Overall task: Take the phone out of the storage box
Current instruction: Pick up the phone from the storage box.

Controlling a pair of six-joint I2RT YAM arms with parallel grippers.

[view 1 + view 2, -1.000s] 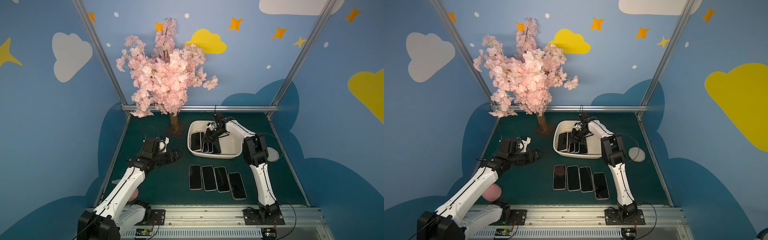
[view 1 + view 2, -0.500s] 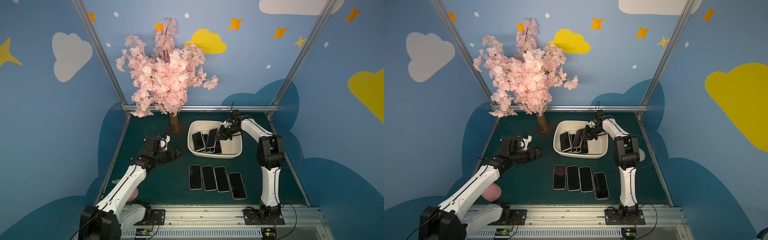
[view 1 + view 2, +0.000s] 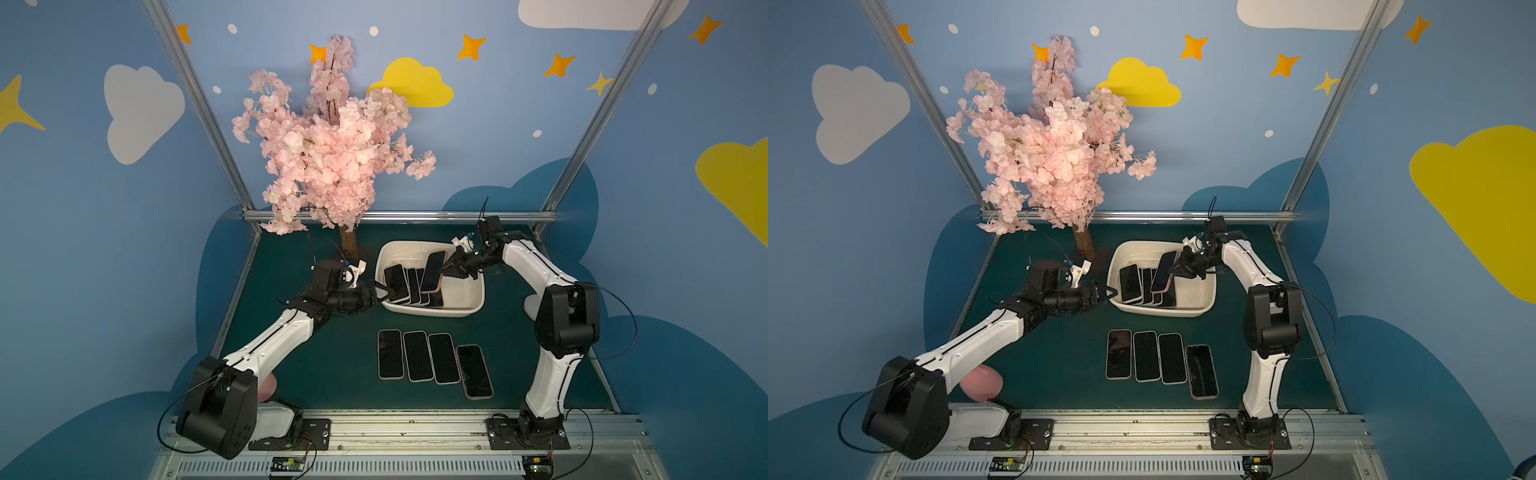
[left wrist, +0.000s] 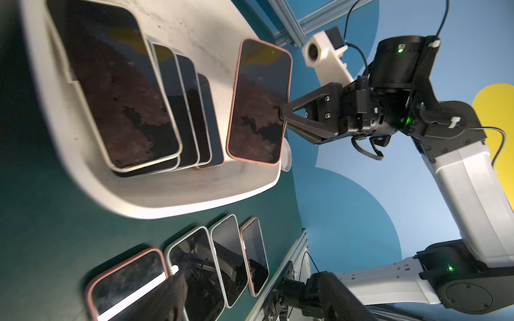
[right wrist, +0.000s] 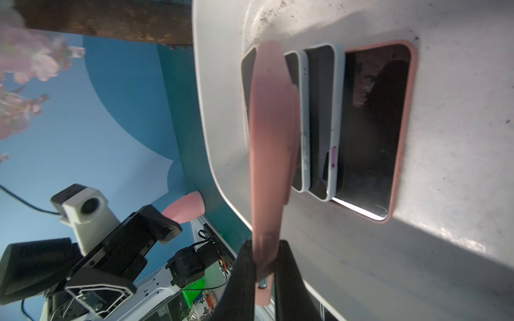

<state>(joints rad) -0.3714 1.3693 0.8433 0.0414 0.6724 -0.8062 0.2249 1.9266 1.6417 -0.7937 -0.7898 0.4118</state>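
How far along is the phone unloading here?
Done: four phones lie in a row on the mat. In hand: the right hand is shut on a pink-cased phone, raised over the storage box. Left: a stack of phones leans inside; the open left hand hovers at its rim.

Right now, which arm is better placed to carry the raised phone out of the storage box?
Right. The right gripper is shut on the pink-cased phone, tilted over the storage box. The left gripper is open at the box rim, holding nothing.

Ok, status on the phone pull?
Right gripper shut on pink-cased phone. Phone tilted, held over the storage box, above the stacked phones. Left gripper open beside the box's rim.
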